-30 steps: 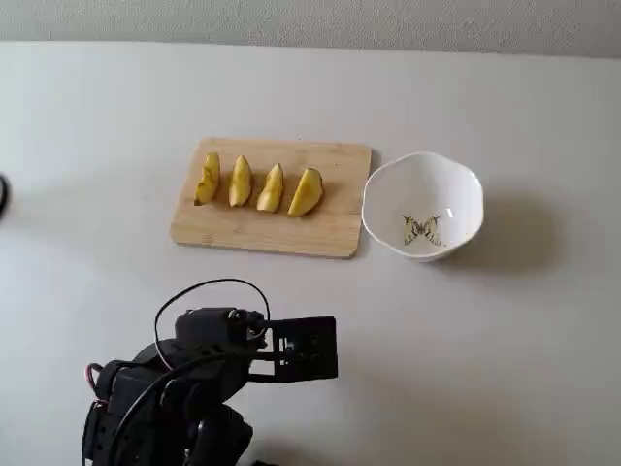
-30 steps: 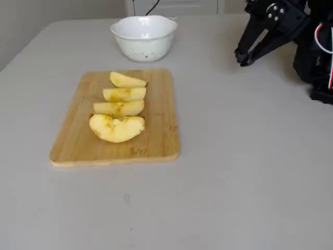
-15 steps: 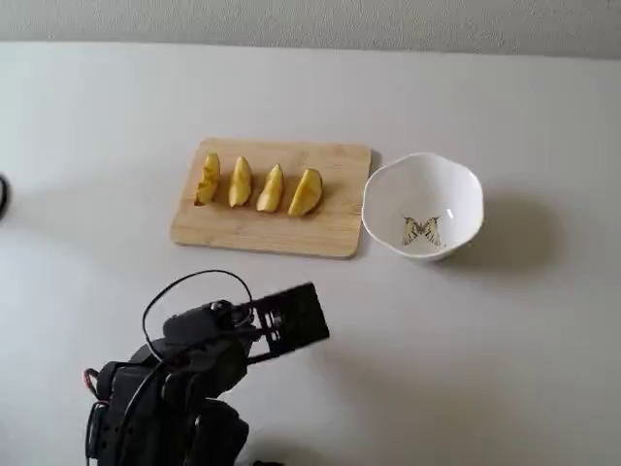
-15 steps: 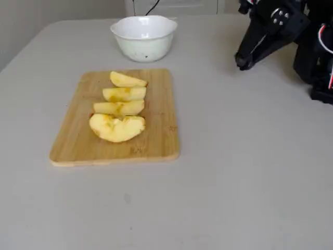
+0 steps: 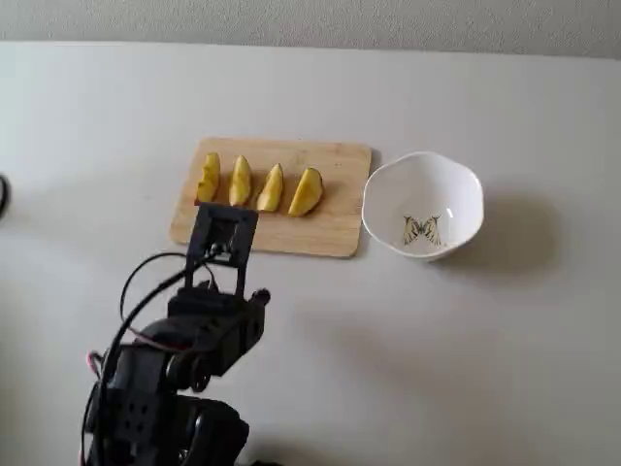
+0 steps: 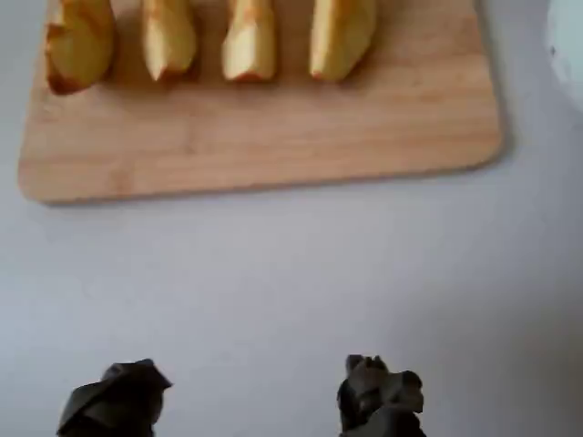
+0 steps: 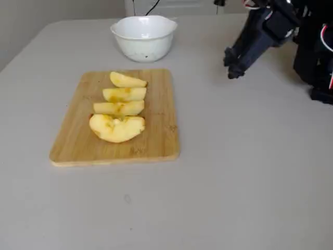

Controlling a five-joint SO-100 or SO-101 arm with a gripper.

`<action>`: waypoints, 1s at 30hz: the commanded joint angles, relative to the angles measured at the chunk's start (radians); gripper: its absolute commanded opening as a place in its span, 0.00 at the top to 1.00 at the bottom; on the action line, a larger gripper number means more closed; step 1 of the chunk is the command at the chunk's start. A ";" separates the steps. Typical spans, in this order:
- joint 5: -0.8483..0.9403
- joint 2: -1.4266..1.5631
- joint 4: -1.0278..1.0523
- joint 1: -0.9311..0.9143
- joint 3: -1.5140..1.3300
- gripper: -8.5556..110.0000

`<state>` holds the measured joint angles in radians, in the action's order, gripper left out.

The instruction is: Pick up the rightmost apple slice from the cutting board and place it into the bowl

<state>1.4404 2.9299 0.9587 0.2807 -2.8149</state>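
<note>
The cutting board (image 5: pixel 330 231) lies mid-table with four apple slices in a row. The rightmost apple slice (image 5: pixel 307 191) is the one nearest the bowl (image 5: pixel 427 175), which stands empty just right of the board. In the wrist view the slice (image 6: pixel 342 36) is at the top edge, on the board (image 6: pixel 273 137). In the other fixed view the slice (image 7: pixel 126 80) is the one closest to the bowl (image 7: pixel 144 46). My gripper (image 6: pixel 246 401) is open and empty. It hovers over bare table short of the board's near edge (image 5: pixel 223 225), well apart from the slices (image 7: pixel 232 63).
Three narrower slices (image 5: pixel 241 182) lie left of the target on the board (image 7: pixel 158 120); the far-left one (image 6: pixel 80 41) has a brown mark. A sliver of the bowl (image 6: pixel 569 36) shows at the wrist view's top right. The arm's base (image 5: pixel 165 398) sits at the table's front.
</note>
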 commanded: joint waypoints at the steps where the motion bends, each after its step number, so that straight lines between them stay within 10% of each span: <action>1: -0.005 -0.523 -0.097 -0.028 0.377 0.64; 15: -0.160 -1.617 0.239 -0.081 1.565 0.63; 30: -0.172 -2.052 0.449 -0.141 2.109 0.63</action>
<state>1.2901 0.8836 1.3837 0.1503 -0.8222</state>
